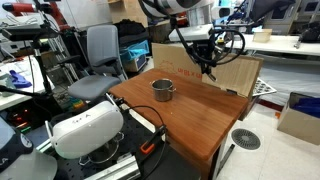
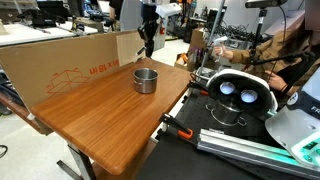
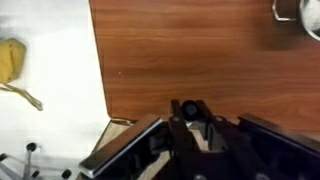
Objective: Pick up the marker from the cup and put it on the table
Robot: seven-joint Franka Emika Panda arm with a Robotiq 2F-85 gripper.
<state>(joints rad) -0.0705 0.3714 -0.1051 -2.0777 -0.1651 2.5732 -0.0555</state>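
A reddish-brown wood grain with fine darker streaks is shown on the table (image 3: 200,50). The cup (image 2: 146,80) is seen as shiny grey metal, dark inside. The gripper (image 1: 209,70) is rendered in black. The pale tan panel (image 2: 70,55) is marked with a red printed pattern. The chair (image 1: 100,48) is coloured grey, and a yellow object (image 3: 10,58) is set off against a white floor (image 3: 55,100).
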